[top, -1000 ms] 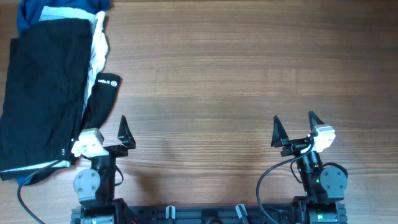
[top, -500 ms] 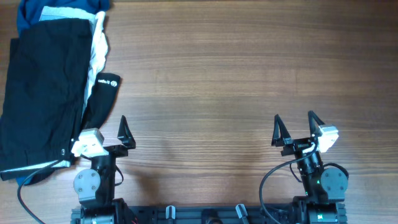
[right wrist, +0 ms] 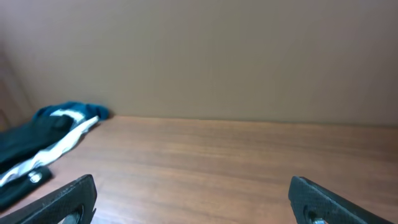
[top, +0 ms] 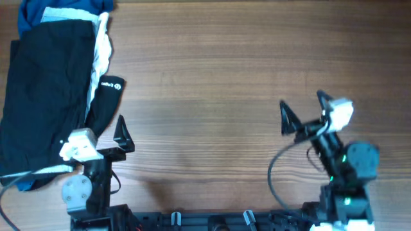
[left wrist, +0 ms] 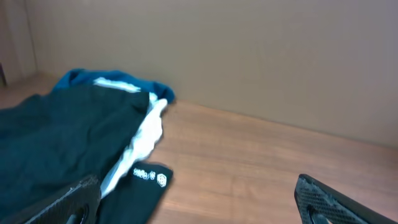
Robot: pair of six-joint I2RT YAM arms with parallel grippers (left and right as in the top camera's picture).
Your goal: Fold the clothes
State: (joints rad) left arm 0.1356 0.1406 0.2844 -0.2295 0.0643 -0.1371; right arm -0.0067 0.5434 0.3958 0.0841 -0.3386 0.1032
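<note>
The black shorts (top: 45, 90) lie flat on top of a clothes pile at the table's left edge. They also show in the left wrist view (left wrist: 56, 143) and, small, at the far left of the right wrist view (right wrist: 31, 134). My left gripper (top: 96, 131) is open and empty at the pile's near right corner; in its own view (left wrist: 199, 202) bare wood lies between the fingers. My right gripper (top: 305, 110) is open and empty over bare wood at the right, as its own view (right wrist: 193, 199) shows.
Under the shorts lie a blue garment (top: 32, 13) and a white one (top: 101, 45). A narrow black item with a white logo (top: 106, 96) sticks out at the pile's right side, just ahead of my left gripper. The wooden table (top: 218, 77) stretches between the arms.
My left gripper has shifted a little left and forward, towards the pile. My right arm has lifted and moved forward. The clothes have not moved.
</note>
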